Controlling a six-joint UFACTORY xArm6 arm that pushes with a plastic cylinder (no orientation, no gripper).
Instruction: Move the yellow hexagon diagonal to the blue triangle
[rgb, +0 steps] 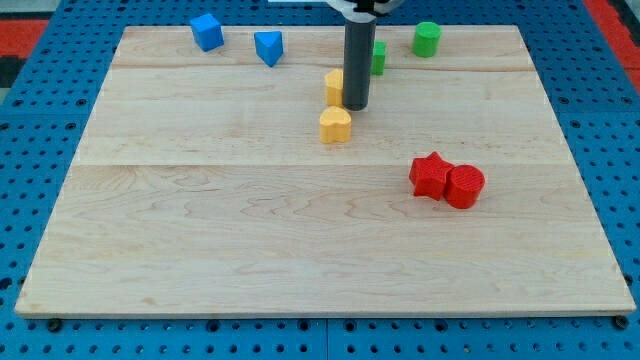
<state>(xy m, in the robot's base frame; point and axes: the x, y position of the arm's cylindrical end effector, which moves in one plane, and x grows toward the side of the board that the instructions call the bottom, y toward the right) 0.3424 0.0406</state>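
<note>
Where tip rests, yellow hexagon touching, view's left

Bright, even overhead light, soft short shadows under the blocks, sharp focus, no glare.

My tip touches the right side of the yellow hexagon. The blue triangle sits well apart toward the view's left. A yellow heart lies just below.

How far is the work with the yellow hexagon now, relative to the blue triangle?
Done: my tip has reached the yellow hexagon, standing at its right side. In hand: the push toward the view's left. Left: the hexagon is still well right of the blue triangle, not yet diagonal beside it.
</note>
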